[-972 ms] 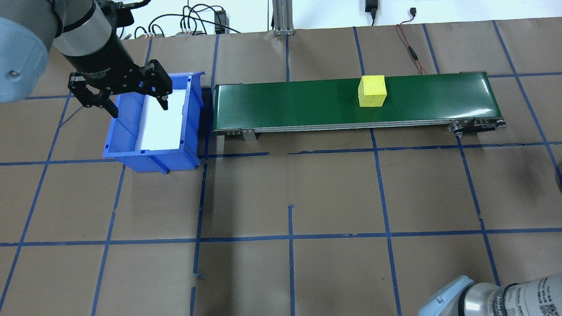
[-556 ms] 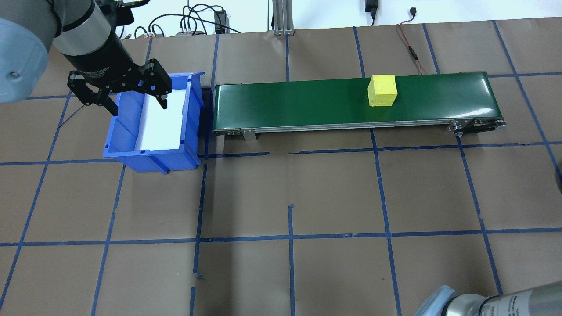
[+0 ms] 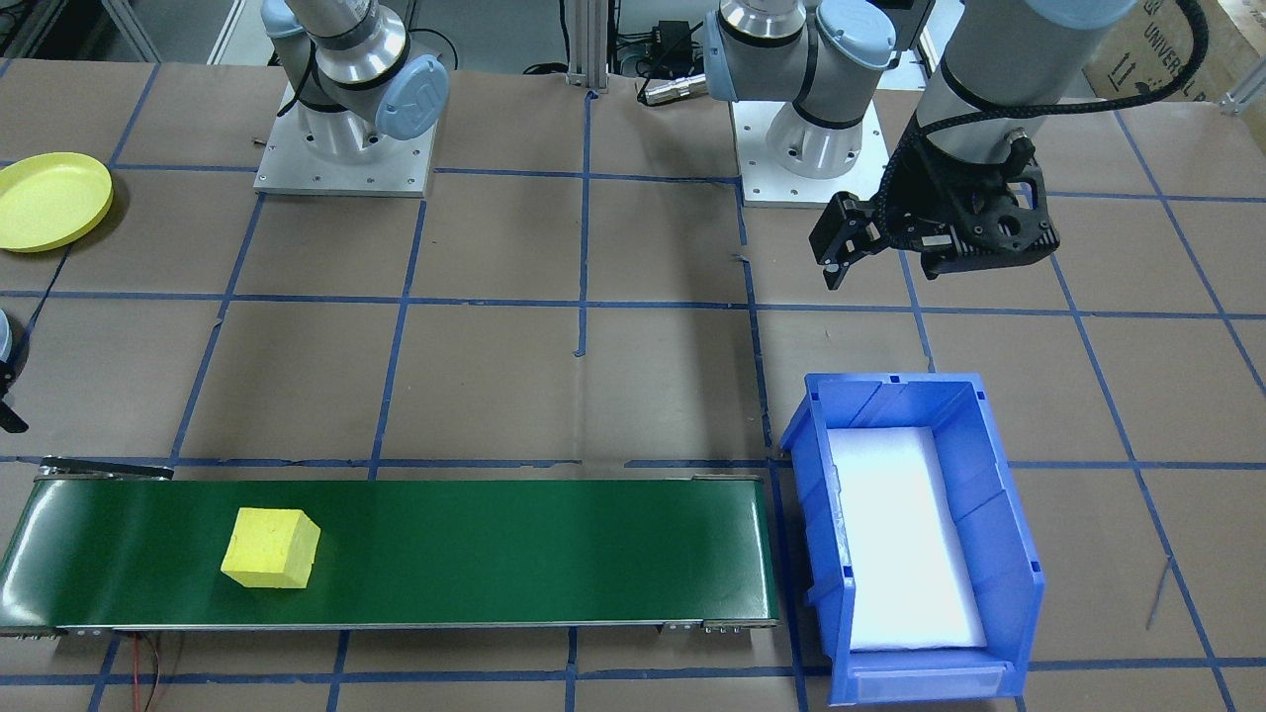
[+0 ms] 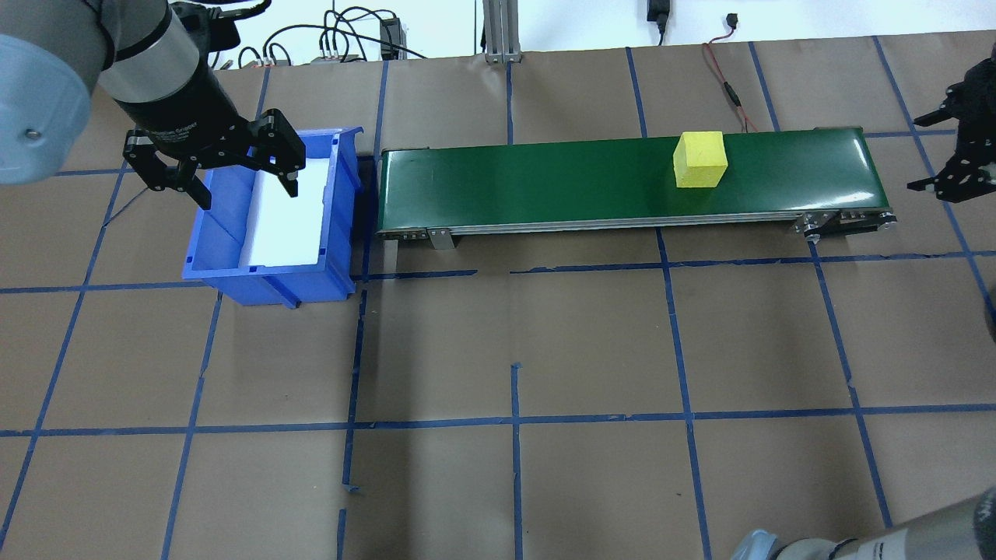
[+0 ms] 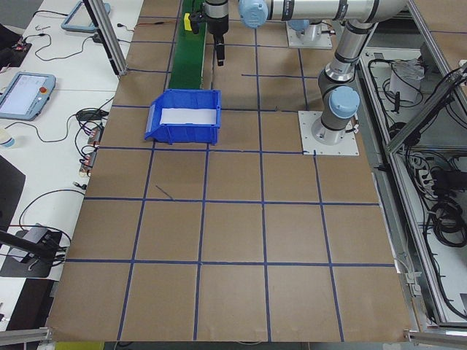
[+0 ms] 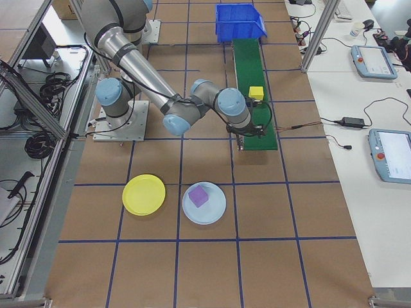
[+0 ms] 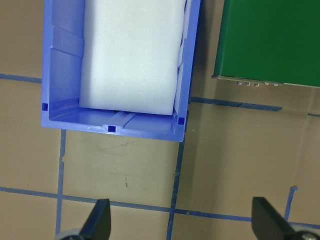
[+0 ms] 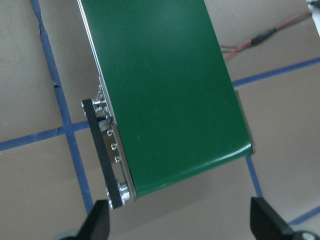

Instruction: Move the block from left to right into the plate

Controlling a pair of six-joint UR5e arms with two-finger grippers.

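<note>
Fingers spread wide and empty on the left gripper (image 4: 212,173), hanging over the blue bin (image 4: 268,214) with its white foam liner (image 4: 284,214), at the green conveyor belt's (image 4: 545,180) near end; small white lettering on its wrist is too small to read. The yellow block (image 4: 700,159) sits on the belt, well apart from those fingers, towards the far end. There the right gripper (image 4: 953,148) hovers just past the belt's end, jaws apart, holding nothing. The yellow plate (image 6: 144,194) lies on the table beyond that end, beside a light blue plate (image 6: 204,202) carrying a purple block (image 6: 198,196).
</note>
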